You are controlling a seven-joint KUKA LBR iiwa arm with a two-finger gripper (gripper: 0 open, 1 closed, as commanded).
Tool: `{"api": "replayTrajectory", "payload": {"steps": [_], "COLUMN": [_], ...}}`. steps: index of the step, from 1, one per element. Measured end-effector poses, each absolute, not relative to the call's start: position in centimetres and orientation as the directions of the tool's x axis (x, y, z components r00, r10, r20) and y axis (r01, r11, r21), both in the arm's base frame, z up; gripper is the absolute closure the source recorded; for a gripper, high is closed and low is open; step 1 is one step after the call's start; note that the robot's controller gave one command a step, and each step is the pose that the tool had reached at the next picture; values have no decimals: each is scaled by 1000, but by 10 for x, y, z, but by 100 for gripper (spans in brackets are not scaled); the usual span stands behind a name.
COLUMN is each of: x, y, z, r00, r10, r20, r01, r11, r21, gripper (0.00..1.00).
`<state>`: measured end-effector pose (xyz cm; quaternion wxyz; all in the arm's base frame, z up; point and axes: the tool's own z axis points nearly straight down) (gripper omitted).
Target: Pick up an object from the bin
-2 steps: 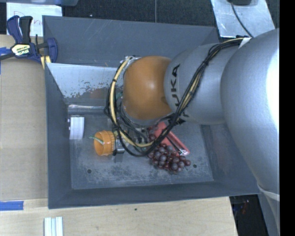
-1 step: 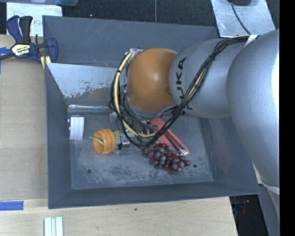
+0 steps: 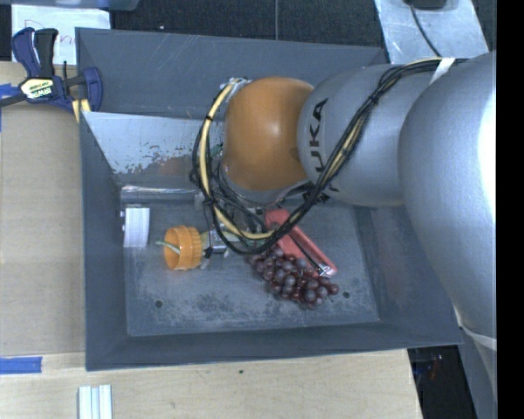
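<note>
1. The gripper (image 3: pixel 215 250) hangs low in the bin under the arm's wrist; how far open it is cannot be told.
2. A small orange pumpkin (image 3: pixel 182 248) lies just beside it.
3. Dark red grapes (image 3: pixel 293 278) lie near its other side.

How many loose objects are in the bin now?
4: a white object at the left, an orange pumpkin beside it, a red packet and dark grapes toward the right. The arm may hide more.

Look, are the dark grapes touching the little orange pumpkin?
No, the dark grapes lie apart from the orange pumpkin, with bare bin floor between them.
</note>
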<state>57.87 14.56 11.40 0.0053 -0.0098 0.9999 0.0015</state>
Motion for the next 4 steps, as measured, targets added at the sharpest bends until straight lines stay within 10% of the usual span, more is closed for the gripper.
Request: {"api": "replayTrajectory", "payload": {"steps": [1, 2, 4], "x": [615, 599, 596], "y": [120, 157, 156], "z": [80, 70, 97], "r00": [-975, -960, -959], "r10": [-223, 280, 282], "r20": [-15, -10, -1], "r01": [-223, 280, 282], "r11": [975, 960, 959], "r21": [1, 8, 3], "gripper": [0, 100, 100]}}
